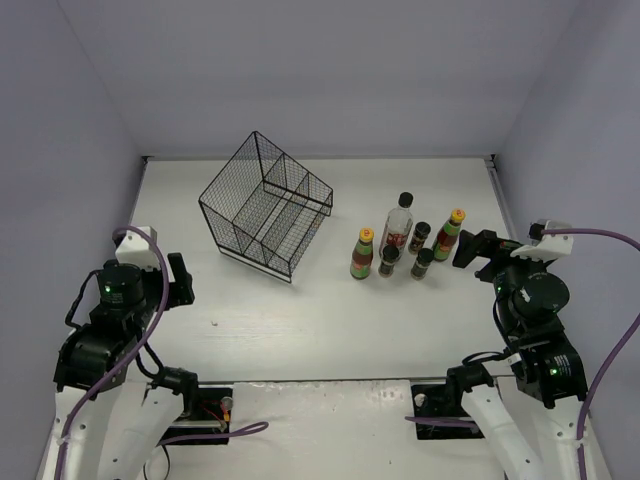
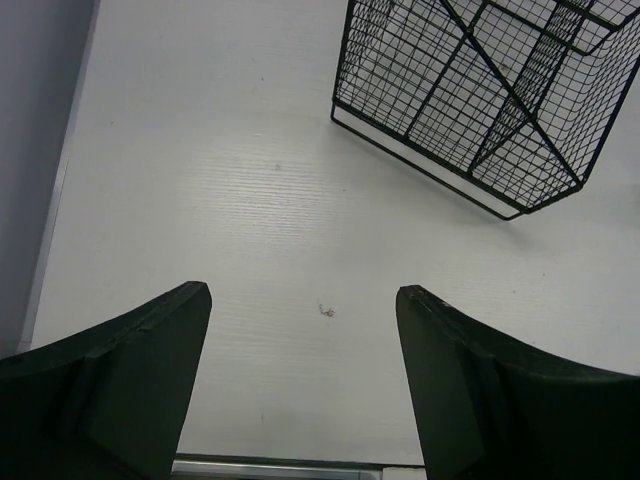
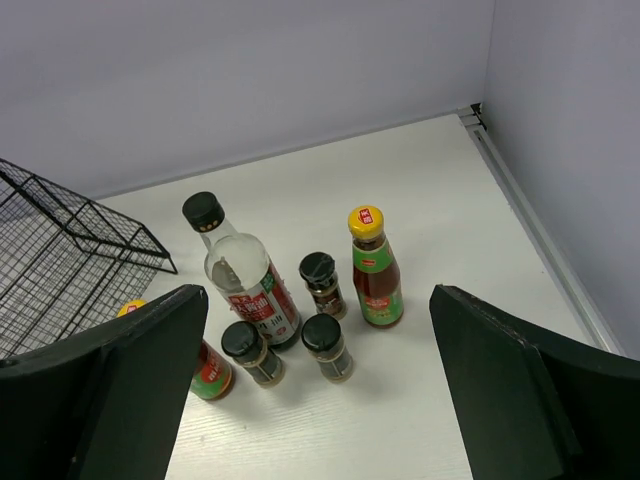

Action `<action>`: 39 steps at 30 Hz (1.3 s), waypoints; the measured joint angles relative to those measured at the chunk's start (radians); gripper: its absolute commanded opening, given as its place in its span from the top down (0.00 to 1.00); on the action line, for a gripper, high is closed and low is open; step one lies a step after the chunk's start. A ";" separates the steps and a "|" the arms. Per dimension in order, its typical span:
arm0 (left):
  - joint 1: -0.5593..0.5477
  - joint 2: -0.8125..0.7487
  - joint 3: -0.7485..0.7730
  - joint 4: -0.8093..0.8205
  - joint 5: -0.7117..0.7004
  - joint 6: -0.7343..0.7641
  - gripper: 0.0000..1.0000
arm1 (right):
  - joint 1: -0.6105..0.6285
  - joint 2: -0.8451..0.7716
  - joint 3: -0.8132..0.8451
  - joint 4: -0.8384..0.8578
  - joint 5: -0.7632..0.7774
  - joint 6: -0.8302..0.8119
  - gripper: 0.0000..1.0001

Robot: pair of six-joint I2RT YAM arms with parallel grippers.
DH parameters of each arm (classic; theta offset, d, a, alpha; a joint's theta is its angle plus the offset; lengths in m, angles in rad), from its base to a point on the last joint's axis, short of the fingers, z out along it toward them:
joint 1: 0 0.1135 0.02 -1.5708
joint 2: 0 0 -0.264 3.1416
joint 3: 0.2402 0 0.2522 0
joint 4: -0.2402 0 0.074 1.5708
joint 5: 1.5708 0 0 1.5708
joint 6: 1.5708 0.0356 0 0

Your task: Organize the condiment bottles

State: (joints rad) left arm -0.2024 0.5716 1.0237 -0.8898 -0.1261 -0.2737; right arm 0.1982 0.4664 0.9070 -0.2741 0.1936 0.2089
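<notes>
Right claw (image 1: 477, 254): jaws wide apart; I have it at mid-right of the frame, facing the bottles (image 1: 398, 235).
Left claw (image 1: 182, 281): spread too, lower left, grasping nothing.

Left arm (image 1: 100, 345) and right arm (image 1: 540, 300) showed black joints over white lower links, purple cables (image 1: 600, 236) trailing, tiny green lights (image 1: 106, 292) lit, broad matte-black claw fingers (image 2: 110, 390).

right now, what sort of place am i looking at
Likely a robot lab test cell, not a kitchen: a white table walled in by plain panels, a left arm and right arm bolted at its near edge, and a wire basket and six condiment bottles set out.
</notes>
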 measured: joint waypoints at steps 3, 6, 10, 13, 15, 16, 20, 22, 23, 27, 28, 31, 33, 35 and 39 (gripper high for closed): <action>0.000 -0.007 0.000 0.000 0.014 0.000 0.25 | 0.000 0.000 0.000 0.000 -0.008 0.000 0.00; 0.000 -0.013 0.000 0.002 0.025 -0.002 0.25 | 0.000 -0.001 0.000 0.000 -0.014 -0.001 0.00; 0.000 -0.008 0.000 0.019 0.047 -0.004 0.25 | 0.000 -0.002 0.000 0.000 -0.025 -0.004 0.00; 0.000 0.021 0.001 0.046 0.082 -0.004 0.25 | 0.000 0.002 0.000 0.000 -0.043 -0.006 0.00; 0.000 0.063 0.008 0.062 0.111 -0.004 0.25 | 0.000 0.014 0.002 -0.001 -0.055 -0.008 0.00; 0.000 0.093 0.019 0.071 0.130 -0.005 0.25 | 0.000 0.024 0.004 -0.001 -0.063 -0.008 0.00; 0.000 0.227 0.078 0.146 0.217 -0.024 0.25 | 0.000 0.080 0.023 0.000 -0.096 -0.012 0.00; -0.012 0.296 0.112 0.192 0.257 -0.039 0.25 | 0.000 0.118 0.045 0.000 -0.115 -0.014 0.00; -0.024 0.330 0.130 0.209 0.265 -0.046 0.25 | 0.000 0.136 0.059 0.000 -0.124 -0.015 0.00; -0.183 0.482 0.216 0.282 0.221 -0.045 0.25 | 0.000 0.202 0.102 0.005 -0.153 -0.019 0.00; -0.241 0.511 0.232 0.302 0.201 -0.041 0.25 | 0.000 0.214 0.109 0.005 -0.158 -0.019 0.00; -0.396 0.600 0.271 0.374 0.166 -0.029 0.25 | 0.000 0.247 0.127 0.006 -0.169 -0.019 0.00; -0.478 0.664 0.294 0.427 0.150 -0.021 0.25 | 0.000 0.261 0.134 0.008 -0.185 -0.019 0.00; -0.530 0.731 0.319 0.484 0.136 -0.010 0.25 | 0.000 0.265 0.135 0.008 -0.199 -0.020 0.00; -0.589 0.886 0.388 0.614 0.144 0.013 0.25 | 0.000 0.266 0.136 0.007 -0.218 -0.025 0.00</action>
State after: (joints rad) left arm -0.7914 1.4578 1.4113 -0.2760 0.0181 -0.2611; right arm 0.1982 0.7319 1.0431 -0.2672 -0.0242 0.1841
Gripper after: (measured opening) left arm 0.750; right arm 0.999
